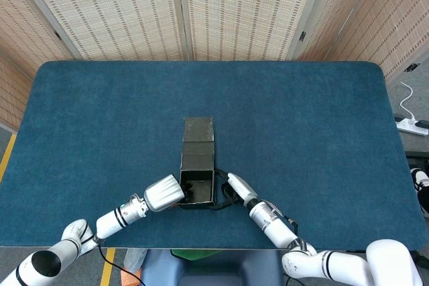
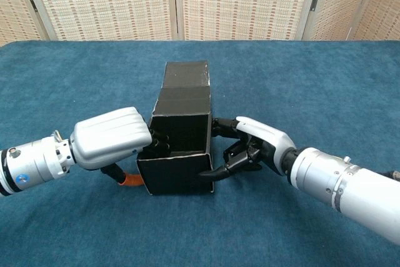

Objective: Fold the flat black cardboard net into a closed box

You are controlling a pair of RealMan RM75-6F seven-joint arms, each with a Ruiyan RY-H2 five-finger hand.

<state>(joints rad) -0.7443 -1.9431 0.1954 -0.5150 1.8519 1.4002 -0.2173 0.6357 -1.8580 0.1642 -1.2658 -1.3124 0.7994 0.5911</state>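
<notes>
now the half-folded box (image 2: 178, 148) sits gripped between left hand (image 2: 112, 137) and right hand (image 2: 253, 148).

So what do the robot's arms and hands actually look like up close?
Both arms are glossy white tubes with silver metal rings and black seams near the wrists. The left hand has a smooth silver-grey shell over its back, with black fingers and something orange beneath it. The right hand has a white shell and black fingers. A thin black cable runs along the right forearm.
</notes>
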